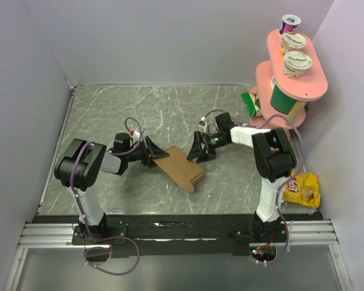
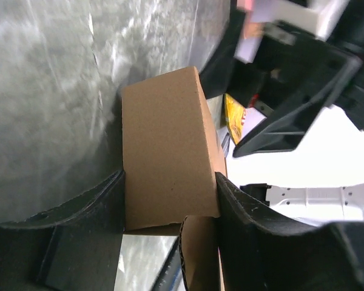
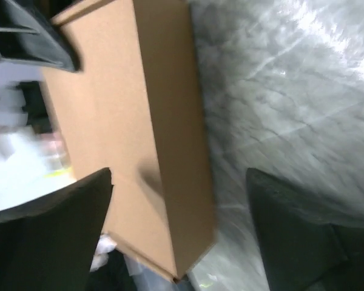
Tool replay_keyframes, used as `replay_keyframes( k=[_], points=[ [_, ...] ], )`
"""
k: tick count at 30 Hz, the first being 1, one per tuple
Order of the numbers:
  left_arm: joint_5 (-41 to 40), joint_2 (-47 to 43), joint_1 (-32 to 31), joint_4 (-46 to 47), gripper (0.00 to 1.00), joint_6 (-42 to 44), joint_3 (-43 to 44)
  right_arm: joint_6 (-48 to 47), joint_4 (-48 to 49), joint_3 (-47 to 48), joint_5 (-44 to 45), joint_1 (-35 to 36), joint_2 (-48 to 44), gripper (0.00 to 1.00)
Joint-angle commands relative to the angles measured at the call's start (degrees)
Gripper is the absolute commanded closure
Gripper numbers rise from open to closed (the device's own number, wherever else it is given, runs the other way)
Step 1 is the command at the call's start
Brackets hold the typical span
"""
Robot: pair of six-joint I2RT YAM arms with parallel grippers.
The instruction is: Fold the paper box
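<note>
Fingers of the left gripper [image 2: 170,182] press on both sides of the plain brown cardboard box [image 2: 164,121], pinching its near end, low in the left wrist view. Right gripper [image 3: 179,182] is spread wide, its right finger well clear of the box, which runs up the left of that frame. From above, the box sits mid-frame on the grey marbled tabletop [image 1: 139,109]. Pink wooden shelf stand [image 1: 312,91] is at upper right, yellow crisp bag [image 1: 303,189] at lower right.
</note>
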Motion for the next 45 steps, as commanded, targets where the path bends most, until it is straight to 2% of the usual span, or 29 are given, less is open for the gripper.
replay_keyframes(
  k=[1,2,4,7,9,11,12,16,18,21,25,33,39,45],
  points=[
    [0.4,-7.4,-0.4,-7.2,0.48,-0.7,1.3,-3.4,5.2,-4.3,17.3,1.3,-14.2,0.00],
    [-0.2,-8.6,-0.3,-14.8,0.47,2.2,1.8,-4.0,6.1,-5.4,20.0,2.1,-17.2,0.00],
    [-1.7,-12.2,0.1,-22.2,0.46,5.2,3.8,-6.4,8.1,-9.0,28.2,4.2,-26.2,0.00],
    [-3.2,-15.5,1.7,-37.6,0.44,11.9,6.7,-9.1,10.9,-12.3,38.3,11.6,-36.4,0.00],
    [-4.8,-16.5,2.8,-48.0,0.43,17.5,7.7,-11.1,12.4,-13.2,41.7,18.0,-41.3,0.00],
    [-6.2,-17.4,3.4,-51.6,0.43,20.0,7.6,-12.7,12.5,-13.0,45.4,22.1,-43.0,0.00],
    [-6.3,-17.6,4.1,-53.1,0.43,20.3,7.4,-13.0,11.7,-12.1,47.1,26.8,-43.3,0.00],
    [-8.6,-19.1,4.6,-60.8,0.41,21.4,7.3,-15.3,8.7,-8.8,57.9,36.9,-40.7,0.00],
    [-9.0,-20.1,5.5,-62.8,0.38,21.8,7.4,-16.4,7.4,-7.0,66.2,43.1,-38.5,0.00],
    [-9.1,-20.5,6.9,-67.4,0.37,22.7,7.9,-18.0,6.2,-4.9,72.7,49.2,-34.7,0.00],
    [-10.4,-21.2,7.7,-72.8,0.33,24.9,9.2,-18.7,3.5,-1.5,76.7,54.0,-29.8,0.00],
    [-10.8,-18.5,9.2,-81.9,0.38,29.9,13.2,-18.7,1.9,2.1,75.0,59.4,-24.6,0.00],
    [-5.9,-15.7,9.2,-79.9,0.42,27.4,11.9,-19.8,0.5,3.4,83.2,63.8,-18.9,0.00],
    [-4.7,-15.1,8.9,-81.1,0.45,26.9,12.0,-20.4,2.0,2.9,90.0,64.1,-14.5,0.00]
  ],
)
